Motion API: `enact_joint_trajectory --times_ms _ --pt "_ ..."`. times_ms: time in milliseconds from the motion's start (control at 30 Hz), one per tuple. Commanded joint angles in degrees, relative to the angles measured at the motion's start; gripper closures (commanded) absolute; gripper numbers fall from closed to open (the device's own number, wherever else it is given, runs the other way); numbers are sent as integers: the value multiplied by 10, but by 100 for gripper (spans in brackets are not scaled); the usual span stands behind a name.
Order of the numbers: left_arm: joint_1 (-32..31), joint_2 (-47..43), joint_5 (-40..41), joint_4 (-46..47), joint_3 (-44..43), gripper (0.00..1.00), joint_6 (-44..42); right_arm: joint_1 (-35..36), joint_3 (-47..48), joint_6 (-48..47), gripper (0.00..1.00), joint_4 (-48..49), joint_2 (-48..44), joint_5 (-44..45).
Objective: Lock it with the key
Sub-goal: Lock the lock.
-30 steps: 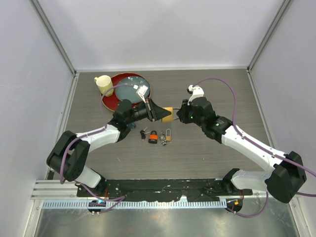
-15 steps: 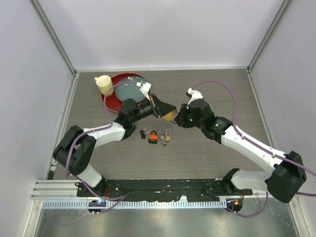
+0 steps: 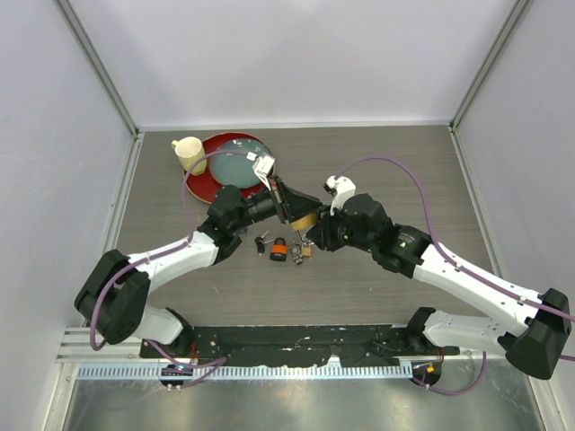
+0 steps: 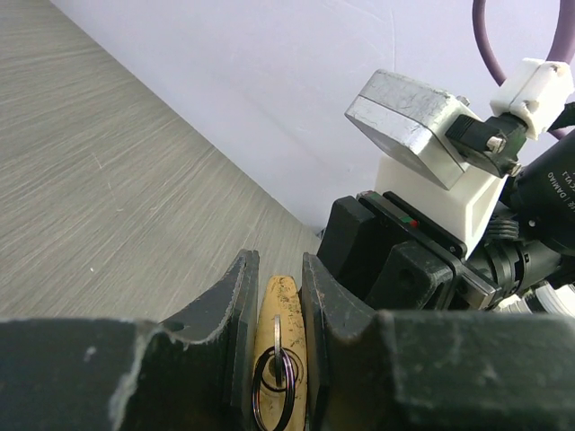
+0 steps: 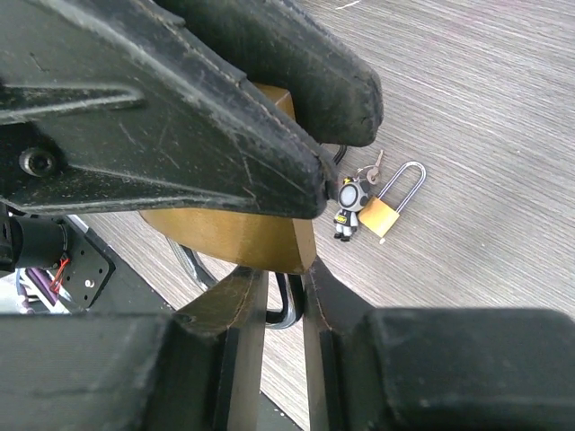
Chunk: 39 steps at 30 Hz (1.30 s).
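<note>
L gripper point(image 4: 278, 266) clamps scuffed brass padlock point(image 4: 280, 310); R gripper point(image 5: 283, 277) pinches its curved steel shackle point(image 5: 289, 311).

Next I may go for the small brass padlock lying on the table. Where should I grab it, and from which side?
Take the small brass padlock by its body, coming straight down from above with the end effector closing across the two narrow edges. It lies flat, so its broad faces are not reachable, and its shackle is a thin loop that would probably slip. Watch the little figure close beside the body.
</note>
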<state>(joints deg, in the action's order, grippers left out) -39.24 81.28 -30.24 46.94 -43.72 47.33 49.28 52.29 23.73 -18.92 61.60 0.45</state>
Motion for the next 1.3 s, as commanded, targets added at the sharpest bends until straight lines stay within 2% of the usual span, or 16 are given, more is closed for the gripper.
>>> enact_joint_trajectory --times_ms 0,333,700,1033,1200,1267 --pt "-15 5 -16 -75 27 100 -29 33 76 0 99 274 -39 -40" --pt "23 -80 -18 -93 72 100 -18 27 68 -39 99 230 -48 80" --pt "36 -153 -11 -113 108 100 -7 12 71 -55 99 230 -28 119" --pt "38 -189 -7 -112 141 100 9 -8 84 -66 99 230 -6 121" --pt "40 -207 4 -121 152 100 9 -34 78 -62 99 230 -9 125" --pt "42 -217 11 -122 155 100 8 -56 74 -55 99 234 -9 99"
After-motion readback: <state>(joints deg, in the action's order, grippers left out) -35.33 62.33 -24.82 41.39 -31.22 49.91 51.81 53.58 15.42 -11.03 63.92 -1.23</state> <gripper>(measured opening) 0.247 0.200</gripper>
